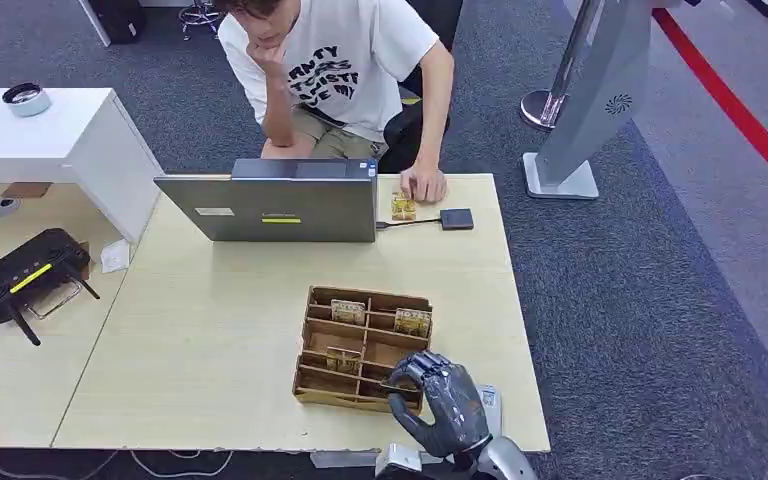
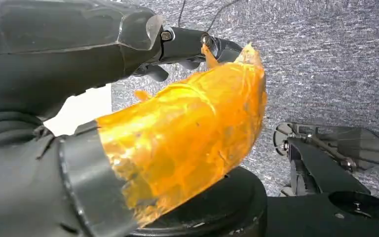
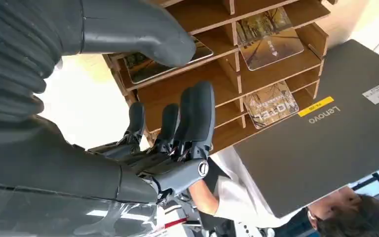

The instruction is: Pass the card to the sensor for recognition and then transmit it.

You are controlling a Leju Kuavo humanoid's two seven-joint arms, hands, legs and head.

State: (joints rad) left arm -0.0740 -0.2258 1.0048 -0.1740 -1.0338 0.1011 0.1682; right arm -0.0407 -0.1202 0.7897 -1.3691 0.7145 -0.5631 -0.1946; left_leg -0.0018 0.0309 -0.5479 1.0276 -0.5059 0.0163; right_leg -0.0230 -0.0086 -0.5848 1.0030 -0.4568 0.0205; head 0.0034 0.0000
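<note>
Closest to the robot, the right hand (image 1: 438, 398) sits over the near corner of the wooden card rack (image 1: 364, 347) on the counter (image 1: 210, 340), fingers (image 3: 197, 116) spread apart, thumb over a card (image 3: 165, 61) in a near slot, can't tell if it's touching. More cards sit further back. Left hand (image 2: 128, 98) hangs over the carpet, can't tell its grip. Beyond are a laptop (image 1: 270, 205) and a seated person (image 1: 345, 75).
</note>
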